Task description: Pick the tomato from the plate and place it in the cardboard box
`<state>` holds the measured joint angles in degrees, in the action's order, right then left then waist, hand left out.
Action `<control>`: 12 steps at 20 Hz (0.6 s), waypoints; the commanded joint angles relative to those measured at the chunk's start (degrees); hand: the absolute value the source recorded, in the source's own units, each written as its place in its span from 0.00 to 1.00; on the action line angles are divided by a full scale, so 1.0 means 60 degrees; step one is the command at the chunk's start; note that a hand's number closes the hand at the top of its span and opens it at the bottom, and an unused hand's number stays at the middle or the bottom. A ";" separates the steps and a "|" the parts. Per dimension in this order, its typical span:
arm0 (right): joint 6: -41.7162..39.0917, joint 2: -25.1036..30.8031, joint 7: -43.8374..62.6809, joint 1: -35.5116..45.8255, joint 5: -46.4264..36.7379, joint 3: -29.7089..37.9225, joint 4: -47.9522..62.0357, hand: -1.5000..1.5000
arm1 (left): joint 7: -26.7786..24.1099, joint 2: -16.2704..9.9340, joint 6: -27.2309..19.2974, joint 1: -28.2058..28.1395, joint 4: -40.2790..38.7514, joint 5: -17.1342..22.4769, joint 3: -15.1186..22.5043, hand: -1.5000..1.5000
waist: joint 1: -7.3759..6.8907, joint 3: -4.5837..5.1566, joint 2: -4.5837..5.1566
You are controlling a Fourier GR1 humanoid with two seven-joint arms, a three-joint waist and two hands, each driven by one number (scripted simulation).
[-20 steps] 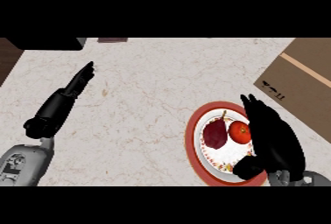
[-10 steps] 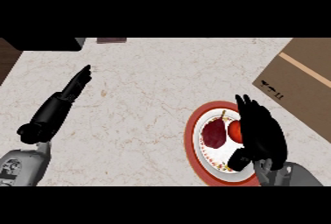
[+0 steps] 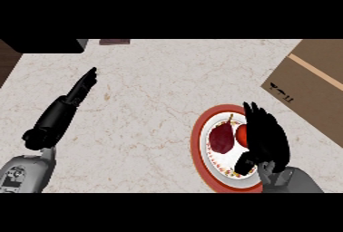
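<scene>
The black left hand (image 3: 79, 89) is held with fingers straight and together over the left part of the pale marbled counter (image 3: 154, 90), touching nothing. Towards the counter's right edge, a round white plate with a red rim (image 3: 199, 149) carries a dark red, pear-shaped fruit (image 3: 221, 138) and, just right of it, the small red round tomato (image 3: 242, 133). The black right hand (image 3: 268, 138) is spread over the plate's right side, fingers open and slightly bent, against the tomato's right side (contact itself cannot be confirmed); nothing is seen gripped. The brown cardboard box (image 3: 315, 86) is seen at the counter's far right corner, its contents out of view.
</scene>
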<state>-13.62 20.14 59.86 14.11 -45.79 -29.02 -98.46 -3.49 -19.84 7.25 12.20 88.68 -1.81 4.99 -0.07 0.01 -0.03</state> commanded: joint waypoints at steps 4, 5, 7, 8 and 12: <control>-0.0169 -0.0600 0.0080 -0.0386 -0.0633 0.0571 0.0395 0.00 | -0.0235 0.0469 0.0005 -0.0017 -0.0312 -0.0486 -0.0137 0.50 | 0.0028 -0.0001 0.0002; -0.0428 -0.0856 0.0308 0.0011 -0.0777 0.0452 0.0948 0.00 | 0.0182 0.0335 0.0237 0.0135 -0.0138 -0.0190 -0.0280 0.50 | -0.0001 -0.0001 0.0005; -0.0796 -0.0616 0.0444 -0.0195 -0.0787 0.0746 0.0398 0.00 | -0.0624 0.0037 0.0524 0.0058 -0.0572 -0.0249 -0.0558 0.50 | 0.0032 0.0002 0.0002; -0.0111 -0.0832 -0.0158 0.0058 -0.0987 0.0844 0.1794 0.00 | 0.0571 0.0510 0.0008 0.0134 0.0428 -0.0496 -0.0092 0.50 | -0.0039 -0.0005 0.0006; -0.0541 -0.0766 -0.0477 -0.0512 -0.1193 0.1210 0.1092 0.00 | -0.0168 0.0560 0.0300 -0.0016 -0.0167 -0.0735 -0.0370 0.50 | 0.0025 -0.0001 0.0003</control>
<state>-14.46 15.75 56.38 11.66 -52.18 -24.19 -92.30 -2.96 -16.92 8.29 11.90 89.24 -4.84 3.57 -0.02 0.00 -0.02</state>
